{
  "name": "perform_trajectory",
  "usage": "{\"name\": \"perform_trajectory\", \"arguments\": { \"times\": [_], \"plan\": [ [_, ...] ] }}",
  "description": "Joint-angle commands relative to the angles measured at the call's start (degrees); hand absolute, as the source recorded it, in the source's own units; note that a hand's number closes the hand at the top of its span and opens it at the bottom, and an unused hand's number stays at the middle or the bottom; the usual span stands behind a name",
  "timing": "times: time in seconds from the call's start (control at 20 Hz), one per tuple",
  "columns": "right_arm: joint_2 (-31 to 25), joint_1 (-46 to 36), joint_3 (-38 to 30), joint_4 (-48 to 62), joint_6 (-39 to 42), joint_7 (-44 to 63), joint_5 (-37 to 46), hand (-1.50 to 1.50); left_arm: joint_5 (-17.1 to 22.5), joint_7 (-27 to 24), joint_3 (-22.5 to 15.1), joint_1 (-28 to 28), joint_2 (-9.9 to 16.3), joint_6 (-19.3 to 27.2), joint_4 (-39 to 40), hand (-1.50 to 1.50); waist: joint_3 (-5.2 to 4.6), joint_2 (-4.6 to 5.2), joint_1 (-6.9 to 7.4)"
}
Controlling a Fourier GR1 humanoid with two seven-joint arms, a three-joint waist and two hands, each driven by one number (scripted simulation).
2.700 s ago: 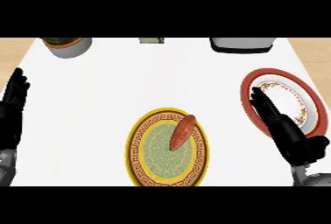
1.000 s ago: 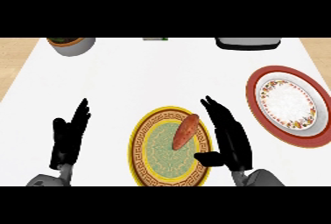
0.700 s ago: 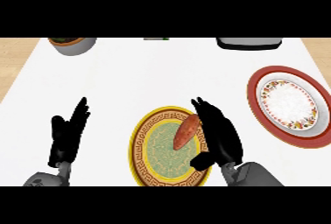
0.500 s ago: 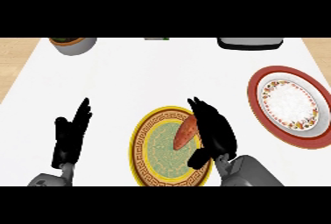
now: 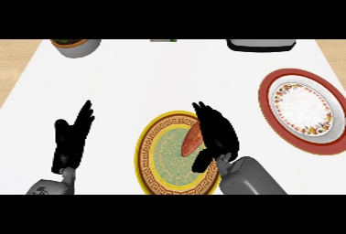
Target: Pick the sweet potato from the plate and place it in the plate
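Right hand (image 5: 218,137) lies relaxed over the sweet potato (image 5: 192,140) on the yellow plate (image 5: 162,160), nothing grasped — best to curl round its middle before lifting.

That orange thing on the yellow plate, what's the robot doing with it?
It is a sweet potato lying on the yellow-rimmed plate. The right robot hand lies along its right side, fingers mostly straight, and has not lifted it. The left robot hand is held open above the counter at the left. The red-rimmed plate sits off to the right.
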Motion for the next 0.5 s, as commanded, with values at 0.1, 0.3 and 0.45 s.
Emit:
{"name": "perform_trajectory", "arguments": {
  "times": [0.1,0.3,0.45],
  "plan": [
    [1.1,2.1,-2.8,1.1,3.8,-3.4,1.7,-1.50,-1.6,-5.0,1.8,1.9,-2.9,-2.2,4.1,0.00,-0.01,0.02,-0.09],
    [5.7,-1.6,-4.6,4.4,4.2,-2.5,4.4,-1.50,-5.6,2.5,0.2,2.0,-4.5,0.4,-3.8,0.00,0.01,-0.01,0.07],
    [5.3,0.7,-6.0,4.7,4.8,-4.7,4.9,-1.50,-5.0,3.7,2.6,-0.2,-3.8,-2.1,-3.5,0.00,0.01,-0.01,-0.05]
  ]
}}
